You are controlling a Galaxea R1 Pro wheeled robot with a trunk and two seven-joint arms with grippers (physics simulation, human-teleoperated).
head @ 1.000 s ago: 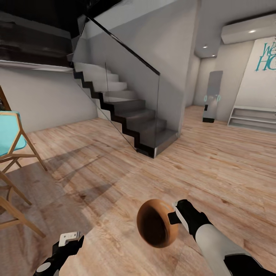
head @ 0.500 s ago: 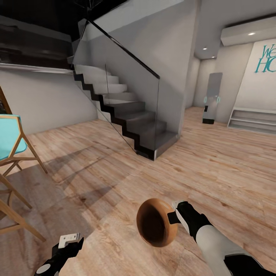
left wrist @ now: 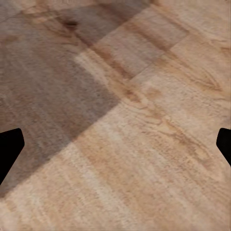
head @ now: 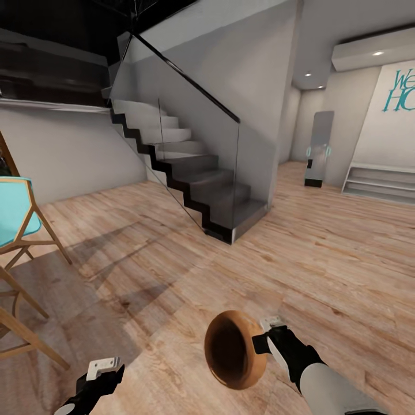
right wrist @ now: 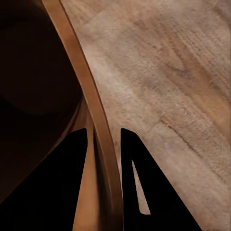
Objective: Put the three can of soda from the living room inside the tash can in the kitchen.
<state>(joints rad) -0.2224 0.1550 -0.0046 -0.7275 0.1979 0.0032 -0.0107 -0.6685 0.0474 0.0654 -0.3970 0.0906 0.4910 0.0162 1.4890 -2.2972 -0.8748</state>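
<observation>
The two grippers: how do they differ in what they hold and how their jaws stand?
The right gripper is shut on the trash can, its jaws pinching the rim; the left gripper holds nothing, its jaws wide apart over the floor. The right sits higher in the head view. Both are black.

Your right gripper [head: 266, 336] is partly hidden behind the tash can [head: 233, 349] rim. The left gripper [head: 105, 366] arm is cut off by the lower edge. The teal chair [head: 17, 222] and the wall lettering [head: 399, 89] are cut off by the side edges.
</observation>
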